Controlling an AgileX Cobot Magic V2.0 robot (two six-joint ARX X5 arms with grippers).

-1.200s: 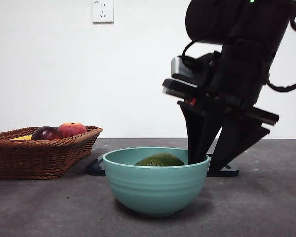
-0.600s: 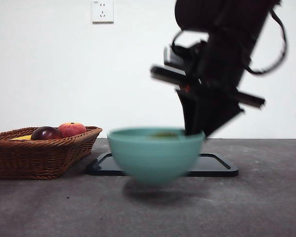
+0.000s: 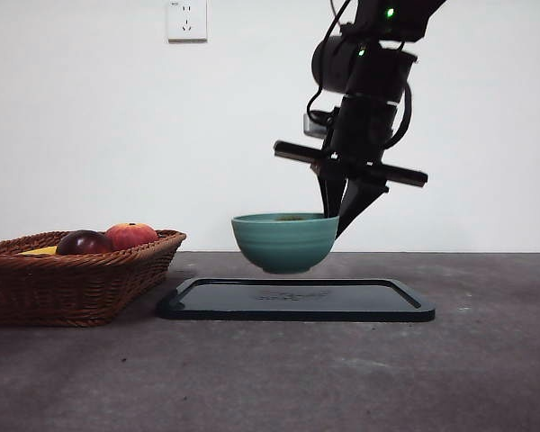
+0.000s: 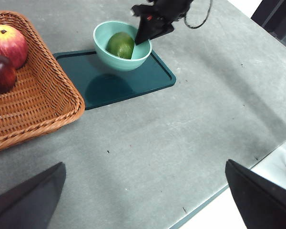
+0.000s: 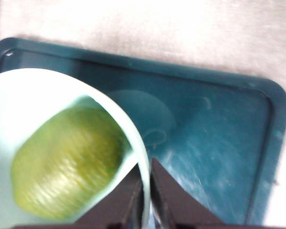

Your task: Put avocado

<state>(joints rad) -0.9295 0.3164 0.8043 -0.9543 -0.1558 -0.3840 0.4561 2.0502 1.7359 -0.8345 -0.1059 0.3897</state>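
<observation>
One avocado (image 5: 66, 162) lies inside one teal bowl (image 3: 284, 241), and the bowl hangs in the air above one dark tray (image 3: 297, 299), not touching it. The right gripper (image 3: 342, 214) holds the bowl by its rim: in the right wrist view the two black jaws are pinched together on the thin wall of the bowl (image 5: 47, 95), one jaw inside and one outside. The avocado sits just beside those jaws, on the inner side of the rim, resting against the bowl's wall. From the front only a sliver of green (image 3: 292, 217) shows over the rim, so how deep the fruit sits cannot be told from there; the left wrist view shows it (image 4: 120, 45) filling much of the bowl (image 4: 105, 47).

One wicker basket (image 3: 72, 279) stands on the table (image 3: 486, 360), near the tray's end but apart from it. In it are two round fruits side by side: one dark maroon fruit (image 3: 84, 243) and one red-orange fruit (image 3: 131, 236). A strip of something yellow (image 3: 41, 251) shows at the basket's rim beside the maroon fruit; what it is I cannot tell.

The left gripper (image 4: 143, 200) is well apart from the bowl and tray, over bare table near the edge, its two jaws spread wide with nothing between them.

One wall socket (image 3: 187, 20) is on the white wall behind.
</observation>
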